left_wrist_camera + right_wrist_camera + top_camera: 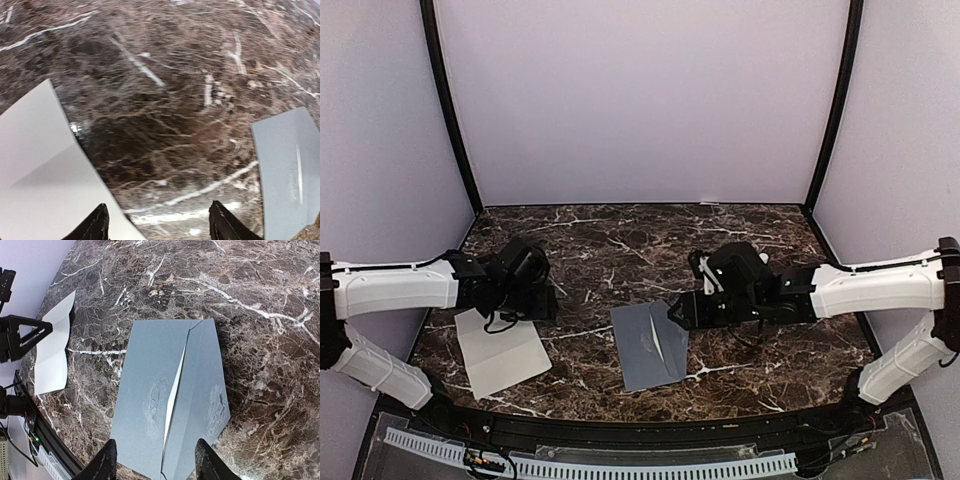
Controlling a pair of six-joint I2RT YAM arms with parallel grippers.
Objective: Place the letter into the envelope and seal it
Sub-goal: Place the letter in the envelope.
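Noted cream letter (502,352) lying flat on marble table (620,240) just beside spread, empty left gripper (160,227), and grey envelope (150,390) lying flat directly beneath spread right gripper (155,465), nothing pinched.

We see a table (620,235) topped in dark brown marble pattern with white veins, glossy enough to catch pale glare; plain lilac-white walls (640,100) close it in behind and at both sides; two black posts (448,100) rise at its rear corners; a white slotted strip (620,468) runs along the near edge
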